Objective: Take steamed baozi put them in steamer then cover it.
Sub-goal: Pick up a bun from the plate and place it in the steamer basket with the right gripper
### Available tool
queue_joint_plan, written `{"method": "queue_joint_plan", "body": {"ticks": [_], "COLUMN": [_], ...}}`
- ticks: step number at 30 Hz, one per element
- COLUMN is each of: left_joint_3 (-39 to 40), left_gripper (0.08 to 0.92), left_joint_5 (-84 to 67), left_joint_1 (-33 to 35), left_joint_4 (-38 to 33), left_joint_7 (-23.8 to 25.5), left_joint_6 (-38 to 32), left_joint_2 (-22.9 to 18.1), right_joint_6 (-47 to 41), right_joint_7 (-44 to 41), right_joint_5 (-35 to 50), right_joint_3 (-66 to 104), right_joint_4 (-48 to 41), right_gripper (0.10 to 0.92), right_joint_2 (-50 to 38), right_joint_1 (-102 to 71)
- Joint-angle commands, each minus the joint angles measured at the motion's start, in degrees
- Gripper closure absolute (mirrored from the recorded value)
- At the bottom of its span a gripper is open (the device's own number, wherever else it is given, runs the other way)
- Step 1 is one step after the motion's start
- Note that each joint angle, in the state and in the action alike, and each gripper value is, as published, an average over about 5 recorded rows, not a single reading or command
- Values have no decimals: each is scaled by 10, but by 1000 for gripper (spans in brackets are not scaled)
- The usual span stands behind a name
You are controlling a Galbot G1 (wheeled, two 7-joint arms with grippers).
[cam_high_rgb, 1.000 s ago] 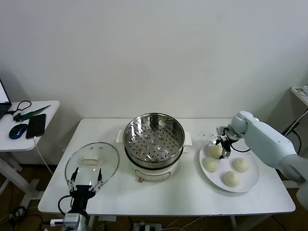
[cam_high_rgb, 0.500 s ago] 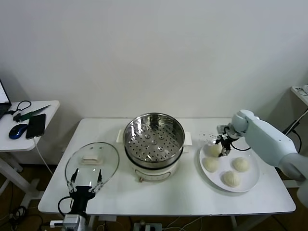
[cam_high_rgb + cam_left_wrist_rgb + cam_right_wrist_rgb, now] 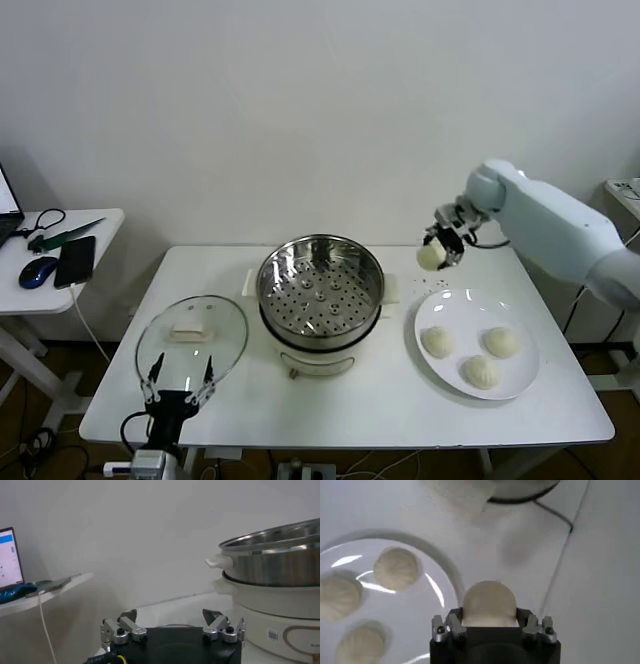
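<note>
Laptop (image 3: 4,208) edge is all we get at far left, rest cut off; side table (image 3: 100,225) there carries a mouse (image 3: 37,271) and phone (image 3: 75,261). Our left gripper (image 3: 180,384) sits low at the white table's (image 3: 330,410) near-left edge, fingers spread, holding nothing, just in front of the glass lid (image 3: 192,338) lying flat. Steamer (image 3: 320,286) stands upright mid-table, open side up, perforated floor bare, no buns in it; the left wrist view only catches its side and rim. Right of it, our right gripper (image 3: 441,247) is up in the air between steamer and plate (image 3: 520,375), pinching one baozi (image 3: 431,256). Bun is round, so we can't call a long axis; its underside is hidden by the fingers. Plate holds the other three baozi (image 3: 483,356), dome side up, apart from each other.
</note>
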Motion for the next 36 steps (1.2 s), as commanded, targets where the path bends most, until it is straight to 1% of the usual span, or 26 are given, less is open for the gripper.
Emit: {"method": "queue_joint_plan", "body": {"ticks": [1, 10, 17, 21, 28, 36], "left_joint_3": [1, 1, 3, 5, 3, 0], "left_gripper": [177, 177, 177, 177, 177, 177], "left_joint_5": [0, 2, 5, 4, 2, -2], "left_joint_1": [2, 8, 4, 4, 4, 0], "left_joint_4": [0, 0, 1, 3, 8, 10], "left_joint_7": [2, 4, 3, 3, 2, 4], "left_joint_6": [0, -1, 0, 1, 0, 1], "left_joint_2": [-1, -1, 0, 0, 0, 8], "right_joint_6": [127, 195, 222, 232, 233, 235], "right_joint_7": [-8, 16, 29, 34, 38, 43], "right_joint_5": [-52, -169, -258, -304, -323, -330], "right_joint_3": [-48, -17, -6, 6, 7, 7], "right_joint_4": [65, 128, 118, 96, 57, 36], "right_gripper": [338, 336, 330, 330, 330, 323], "right_joint_2": [77, 149, 184, 202, 217, 225], "right_joint_1": [115, 68, 3, -37, -81, -107]}}
